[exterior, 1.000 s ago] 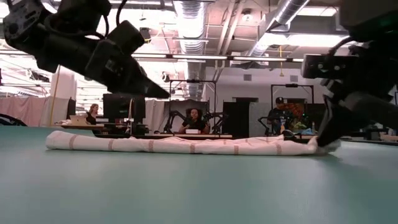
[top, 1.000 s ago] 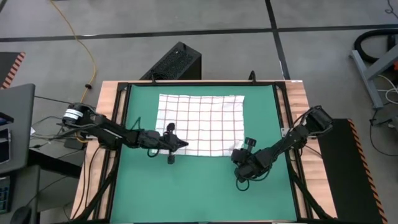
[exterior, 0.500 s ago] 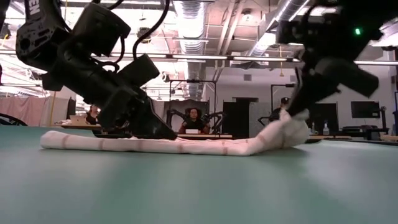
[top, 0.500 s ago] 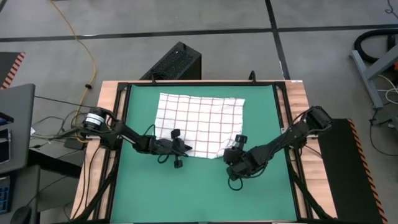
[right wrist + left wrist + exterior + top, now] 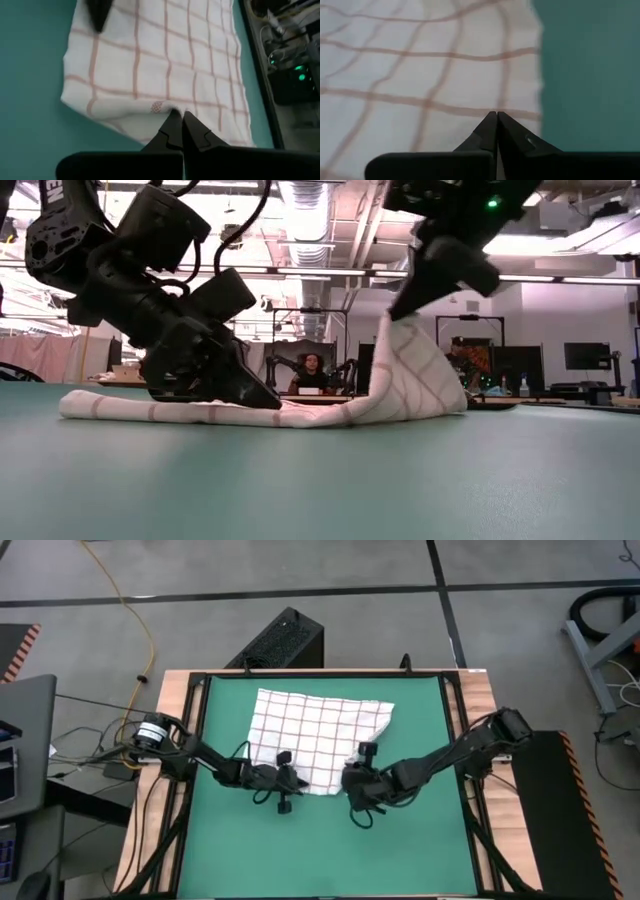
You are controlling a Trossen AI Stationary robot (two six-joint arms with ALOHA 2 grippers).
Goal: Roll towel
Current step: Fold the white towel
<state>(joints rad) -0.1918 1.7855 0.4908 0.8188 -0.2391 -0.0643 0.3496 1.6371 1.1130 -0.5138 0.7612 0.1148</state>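
Your right gripper (image 5: 400,308) pinched the towel (image 5: 318,735) corner, lifting it; your left gripper (image 5: 300,778) pressed closed on the towel's edge. No legible writing.

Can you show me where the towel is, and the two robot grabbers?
towel (image 5: 318,728): high view, middle of the flat checked part.
left gripper (image 5: 296,778): high view, shut fingers at the towel's near edge.
right gripper (image 5: 395,311): low view, shut fingers holding up the towel's corner.

Even bright overhead light, ceiling lamps (image 5: 300,200) glaring in low view, left wrist view blurred
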